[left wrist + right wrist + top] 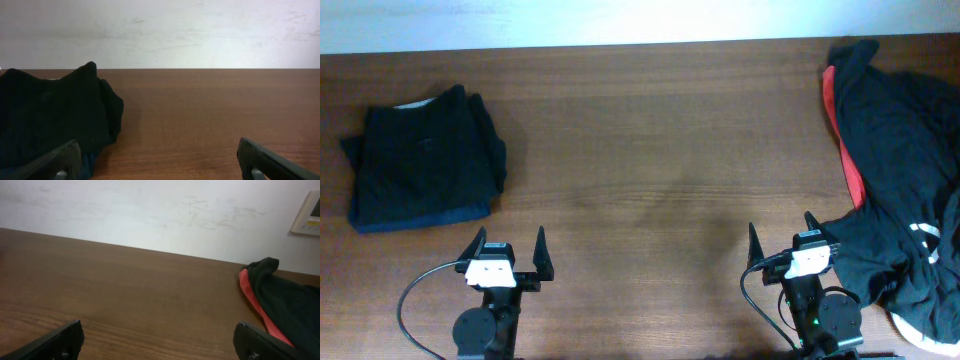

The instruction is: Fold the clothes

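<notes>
A folded stack of black clothes with a dark blue garment underneath lies at the table's left; it also shows in the left wrist view. A loose heap of black and red clothes covers the right side; its edge shows in the right wrist view. My left gripper is open and empty near the front edge, below the folded stack; its fingers show in the left wrist view. My right gripper is open and empty, just left of the heap; its fingers show in the right wrist view.
The brown wooden table runs back to a white wall. A white wall panel is at the far right. Bare wood lies between the stack and the heap.
</notes>
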Robot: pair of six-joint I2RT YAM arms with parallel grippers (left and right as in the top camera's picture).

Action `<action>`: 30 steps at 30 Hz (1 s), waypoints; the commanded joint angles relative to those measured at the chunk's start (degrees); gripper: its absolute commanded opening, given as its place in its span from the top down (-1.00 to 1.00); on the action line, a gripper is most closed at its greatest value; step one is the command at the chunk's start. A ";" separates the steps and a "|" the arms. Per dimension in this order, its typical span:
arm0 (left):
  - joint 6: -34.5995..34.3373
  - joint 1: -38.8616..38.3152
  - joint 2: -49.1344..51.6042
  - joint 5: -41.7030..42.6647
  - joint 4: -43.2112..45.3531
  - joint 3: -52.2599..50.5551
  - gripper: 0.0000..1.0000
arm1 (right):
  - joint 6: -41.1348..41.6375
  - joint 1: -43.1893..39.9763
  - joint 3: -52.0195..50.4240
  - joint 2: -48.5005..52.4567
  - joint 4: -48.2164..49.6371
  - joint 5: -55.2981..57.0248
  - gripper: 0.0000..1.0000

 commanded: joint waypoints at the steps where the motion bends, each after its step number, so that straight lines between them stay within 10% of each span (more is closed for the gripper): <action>1: -0.13 -0.22 -0.44 -0.68 -0.09 -0.35 -0.98 | -0.39 -0.26 -0.26 -0.22 -0.46 0.07 -0.97; 15: -3.15 -0.22 7.37 1.97 -8.39 11.74 -0.98 | 6.80 -0.26 8.33 6.49 -4.98 5.09 -0.98; 30: -3.10 -0.22 48.11 1.92 -36.33 51.54 -0.98 | 10.34 -1.60 61.13 67.56 -40.06 8.68 -0.97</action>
